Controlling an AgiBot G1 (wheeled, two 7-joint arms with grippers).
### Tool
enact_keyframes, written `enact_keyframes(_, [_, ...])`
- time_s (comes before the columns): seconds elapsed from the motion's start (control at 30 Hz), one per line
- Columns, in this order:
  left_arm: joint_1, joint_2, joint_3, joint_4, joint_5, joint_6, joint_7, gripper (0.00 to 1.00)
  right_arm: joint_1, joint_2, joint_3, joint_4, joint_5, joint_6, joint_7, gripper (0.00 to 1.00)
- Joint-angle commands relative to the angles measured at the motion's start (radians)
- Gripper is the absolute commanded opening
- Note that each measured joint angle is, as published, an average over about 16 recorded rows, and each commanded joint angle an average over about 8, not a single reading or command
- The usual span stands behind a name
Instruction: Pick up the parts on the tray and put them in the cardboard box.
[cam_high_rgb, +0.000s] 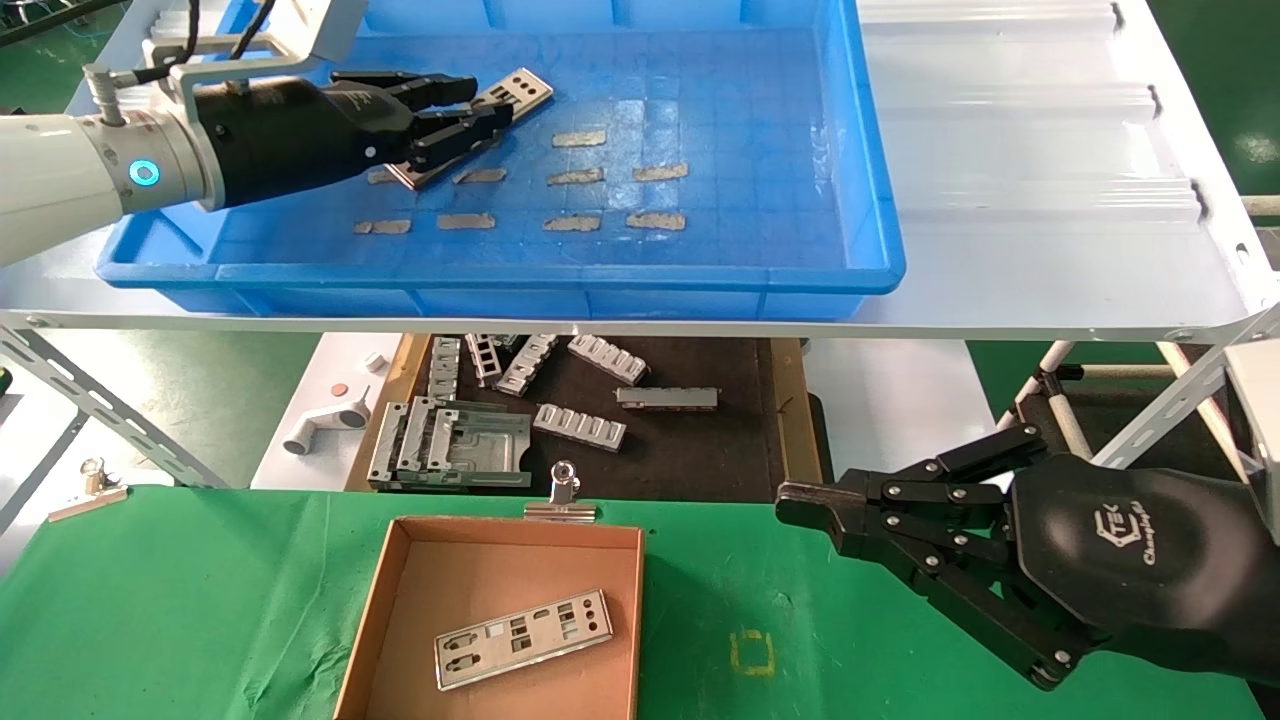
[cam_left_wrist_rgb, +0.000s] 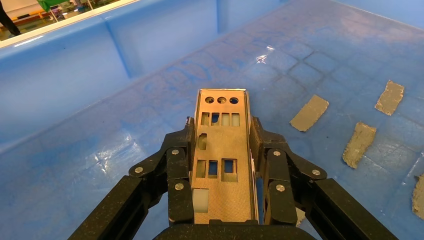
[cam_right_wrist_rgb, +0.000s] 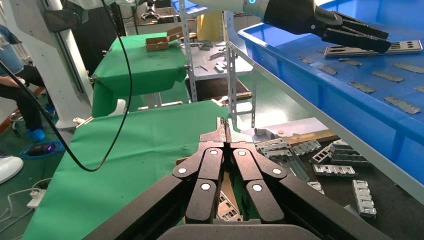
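Evidently, our left pincer (cam_high_rgb: 470, 115) reached into the tray (cam_high_rgb: 870, 200) near its far left corner, its fingers (cam_left_wrist_rgb: 179, 167) pinching the long edges of one of the parts (cam_left_wrist_rgb: 222, 150), a thin punched plate that lay along the pincer's axis. In the head view the plate's near end looked tipped slightly off the gridded floor, though we could not be sure it was clear. Right under the pinched plate, another showed in the tray; only tan tape strips (cam_high_rgb: 578, 138) lay toward its middle.

To do this step well, we judged that we should keep the squeeze even across both edges, because a plate this thin could bow or twist out if pinched off-centre. We would lift it straight up until it cleared the tray's near wall, keep it level on the way over, and let go only low over the cardboard box (cam_high_rgb: 400, 570).

That box sat on the green cloth (cam_high_rgb: 200, 600) at the near edge of the surface, below the tray's shelf, a binder clip (cam_high_rgb: 563, 497) just beyond its far rim. Another plate (cam_high_rgb: 523, 637) already lay flat inside it, so we thought the new one should go down beside or squarely on top.

Between shelf and box, chunky ribbed pieces (cam_high_rgb: 580, 425) rested on a dark mat (cam_high_rgb: 700, 440). Our right pincer (cam_high_rgb: 800, 505) hung idle above the cloth, right of the box, fingertips pressed together and holding nothing.
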Motion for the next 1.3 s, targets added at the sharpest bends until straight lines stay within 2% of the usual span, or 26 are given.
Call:
enact_keyframes(0.03, [0.000,0.000,0.000,-0.001,-0.001,0.001,0.000,0.00,0.000,0.000,0.000,0.000,0.000,0.000,0.000,0.00])
enact_keyframes(0.37, [-0.006,-0.004,-0.003,-0.006,-0.005,0.010,0.004,0.00,0.000,0.000,0.000,0.000,0.000,0.000,0.000,0.00])
enact_keyframes(0.57, [-0.026,-0.024,-0.012,-0.023,-0.018,0.070,0.010,0.00,0.000,0.000,0.000,0.000,0.000,0.000,0.000,0.00])
enact_keyframes(0.73, [-0.046,-0.055,-0.013,-0.048,-0.021,0.191,0.020,0.00,0.000,0.000,0.000,0.000,0.000,0.000,0.000,0.00])
enact_keyframes(0.97, [-0.079,-0.108,0.008,-0.105,-0.005,0.468,0.029,0.00,0.000,0.000,0.000,0.000,0.000,0.000,0.000,0.00])
enact_keyframes(1.13, [-0.069,-0.149,0.036,-0.210,-0.026,0.539,0.013,0.00,0.000,0.000,0.000,0.000,0.000,0.000,0.000,0.00])
enact_keyframes(1.3, [-0.006,-0.229,0.095,-0.420,-0.122,0.544,-0.052,0.00,0.000,0.000,0.000,0.000,0.000,0.000,0.000,0.00])
